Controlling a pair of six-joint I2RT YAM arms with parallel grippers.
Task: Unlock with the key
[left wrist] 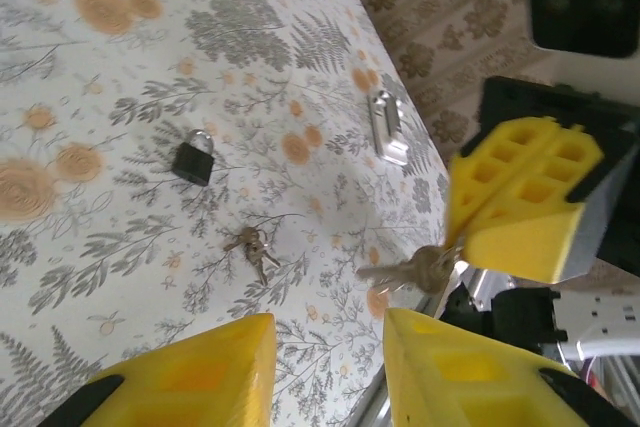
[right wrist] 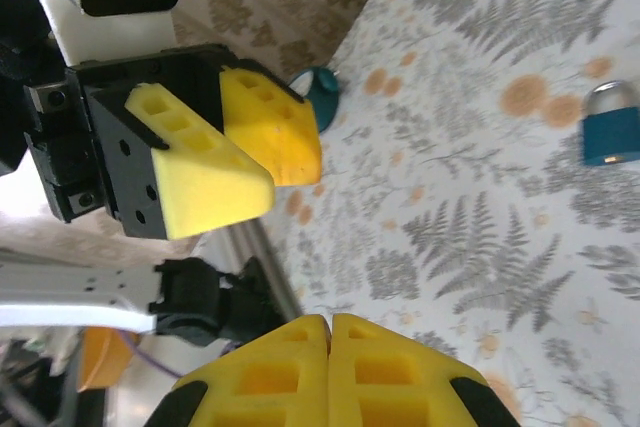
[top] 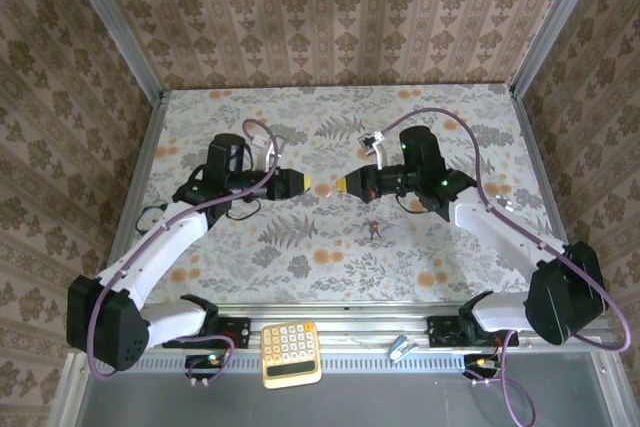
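Observation:
My right gripper (right wrist: 330,323) is shut, its yellow fingers pressed together. From the left wrist view it (left wrist: 462,250) pinches the head of a small metal key (left wrist: 418,269), blade pointing left, with a second key hanging behind it. My left gripper (left wrist: 330,325) is open and empty, its fingers apart just below that key. In the top view the left gripper (top: 305,184) and right gripper (top: 345,185) face each other tip to tip above mid-table. The small blue padlock (right wrist: 610,128) lies flat on the cloth, apart from both grippers; the dark one in the left wrist view (left wrist: 194,159) is another padlock.
A loose bunch of keys (top: 372,230) lies on the floral cloth just in front of the grippers (left wrist: 250,248). A yellow calculator (top: 291,352) sits on the front rail between the bases. A small silvery object (left wrist: 387,127) rests near the table's edge.

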